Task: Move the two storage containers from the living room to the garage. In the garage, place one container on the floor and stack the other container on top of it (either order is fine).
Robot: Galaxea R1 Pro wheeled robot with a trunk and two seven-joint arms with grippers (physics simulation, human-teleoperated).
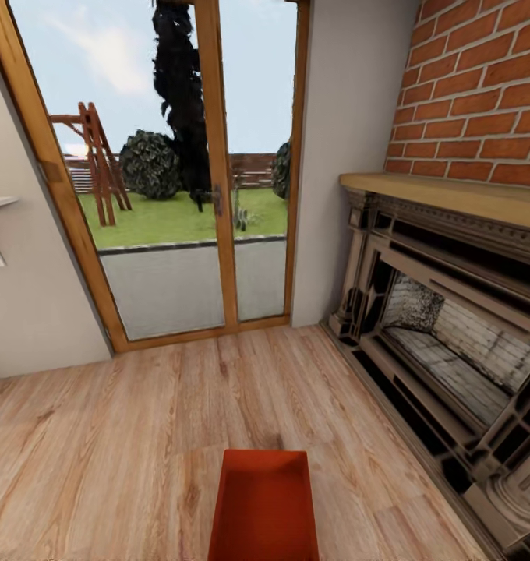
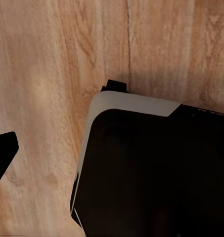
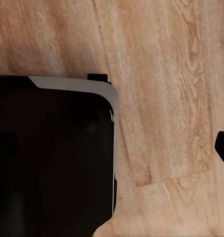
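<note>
Head view: I see one red-orange storage container (image 1: 264,505) at the bottom centre of the frame, open side up, on the light wood-plank floor (image 1: 101,436). A glass door (image 1: 179,171) with a wooden frame fills the upper left and centre; a fireplace (image 1: 452,335) under a brick wall (image 1: 475,86) occupies the right. Wrist views: each looks down on planks and the robot's dark base (image 2: 151,173). I cannot tell how far either claw is open.

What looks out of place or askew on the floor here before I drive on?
Nothing looks damaged or spilled. One red-orange storage container sits upright and open on the wood floor, straight ahead near the head view's lower edge, roughly square to the planks. The fireplace at right and glass door look intact.
</note>
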